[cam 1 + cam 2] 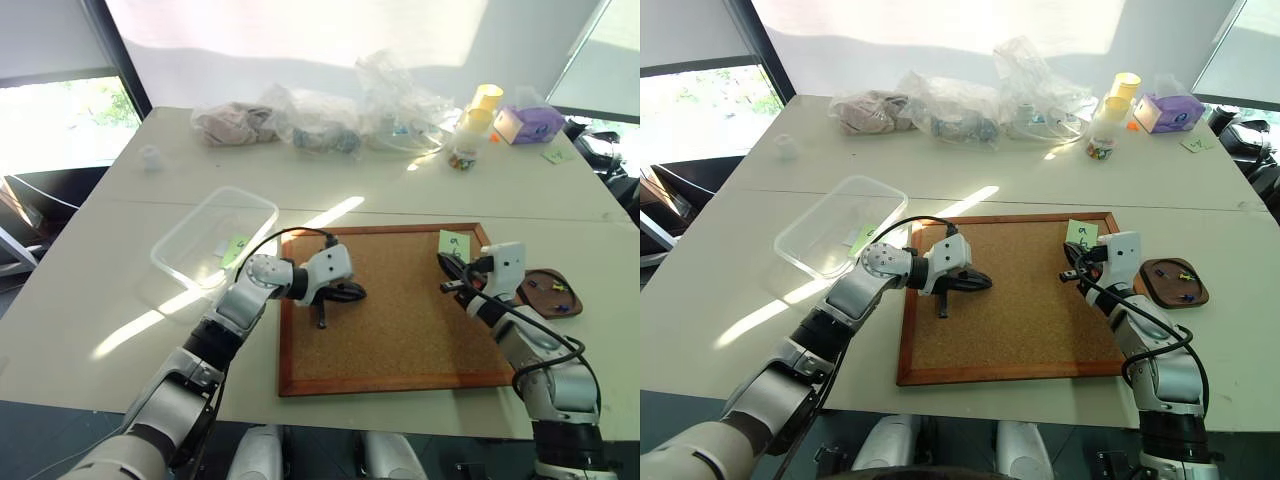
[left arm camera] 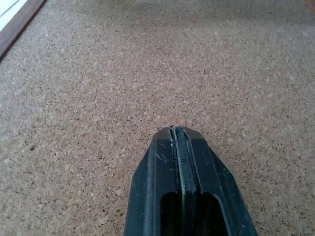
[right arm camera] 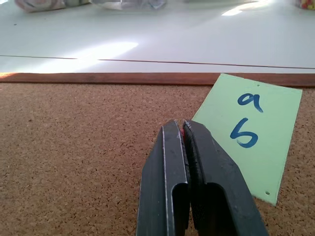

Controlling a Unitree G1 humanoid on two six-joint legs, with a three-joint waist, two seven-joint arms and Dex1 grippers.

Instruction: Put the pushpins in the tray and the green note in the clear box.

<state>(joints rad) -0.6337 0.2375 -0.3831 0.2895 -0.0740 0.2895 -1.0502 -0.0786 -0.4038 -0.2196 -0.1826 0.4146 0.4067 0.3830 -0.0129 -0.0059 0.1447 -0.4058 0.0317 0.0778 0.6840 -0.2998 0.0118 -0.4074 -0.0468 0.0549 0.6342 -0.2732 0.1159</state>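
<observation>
The right pincer (image 3: 184, 129) is clamped on a red pushpin at the green note (image 3: 250, 130), freeing it from the corkboard (image 1: 400, 330). The left pincer (image 2: 177, 135) is together, empty.

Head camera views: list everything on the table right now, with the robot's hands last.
corkboard: one, wood-framed, table centre.
green note: one, light green, blue writing, on the corkboard's far right corner.
clear box: one, transparent, left of the corkboard, a green slip inside.
tray: one, dark brown, right of the corkboard.
pushpins: a few, in the tray.
plastic bags: several, clear, far edge.
yellow cups: two, far right.
purple box: one, far right.
left hand: shut, over the corkboard.
right hand: shut, beside the green note.
</observation>
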